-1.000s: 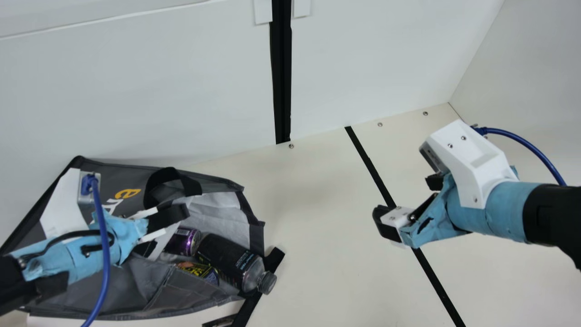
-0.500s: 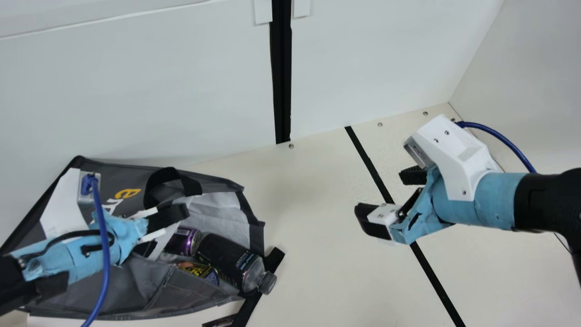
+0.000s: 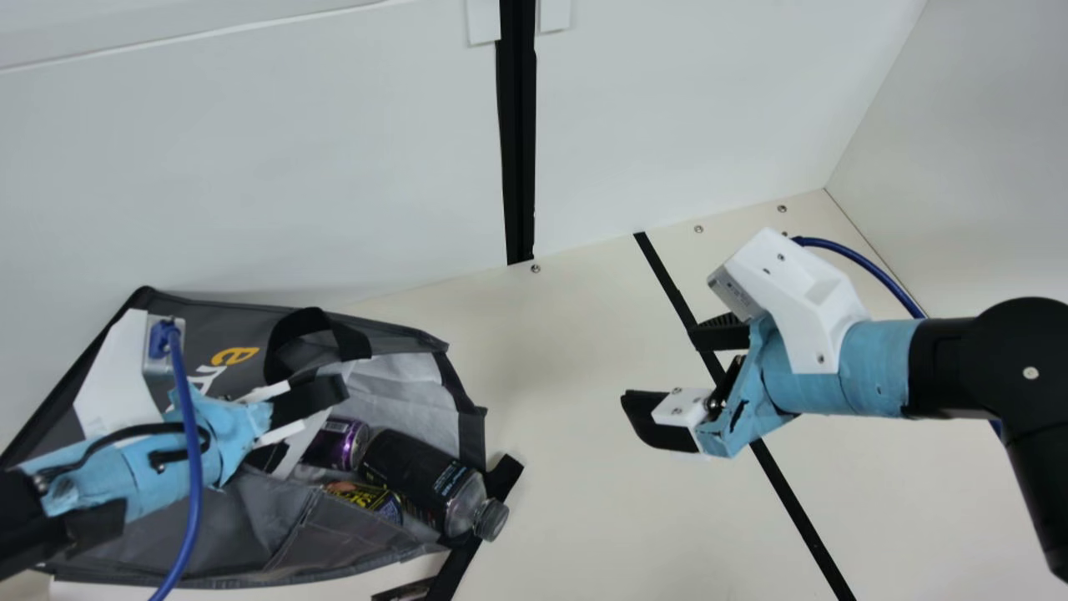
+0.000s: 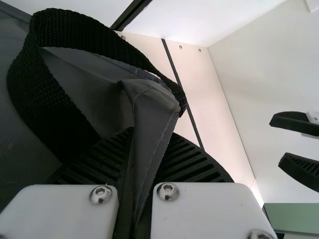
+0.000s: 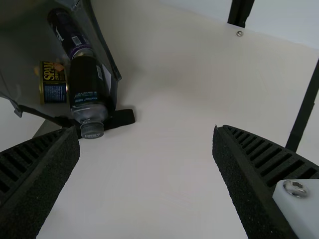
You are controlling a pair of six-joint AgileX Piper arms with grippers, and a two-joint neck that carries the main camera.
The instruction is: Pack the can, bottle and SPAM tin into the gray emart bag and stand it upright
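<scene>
1. The gray fabric emart bag (image 3: 250,517) lies on its side on the cream table (image 3: 584,509), its mouth turned toward the right arm.
2. All three goods are at or inside that mouth: the purple-and-black metal can (image 3: 345,443) deeper in, the dark clear-necked plastic bottle (image 3: 421,477) next to it, and the yellow-and-blue SPAM tin (image 3: 367,498) beside the bottle. The bottle's gray cap (image 3: 491,519) pokes out past the rim, over a black webbing strap (image 3: 503,477).
3. The left gripper (image 4: 149,149) is closed on a pinched fold of the bag's gray cloth, near a black webbing handle loop (image 4: 60,30).
4. The right gripper (image 3: 663,367) holds nothing; its black ribbed fingers stand wide apart above the table, facing the bag's mouth.
5. Loading looks nearly finished, so the step in hand is probably tucking the bottle fully in, or starting to raise the bag.
6. The next move likely calls for the right gripper to push the bottle inward or take the mouth's near edge, while the left keeps its hold and both tip the opening upward.
7. The soft walls may sag, and the bottle could roll out if the bag tilts the wrong way.
</scene>
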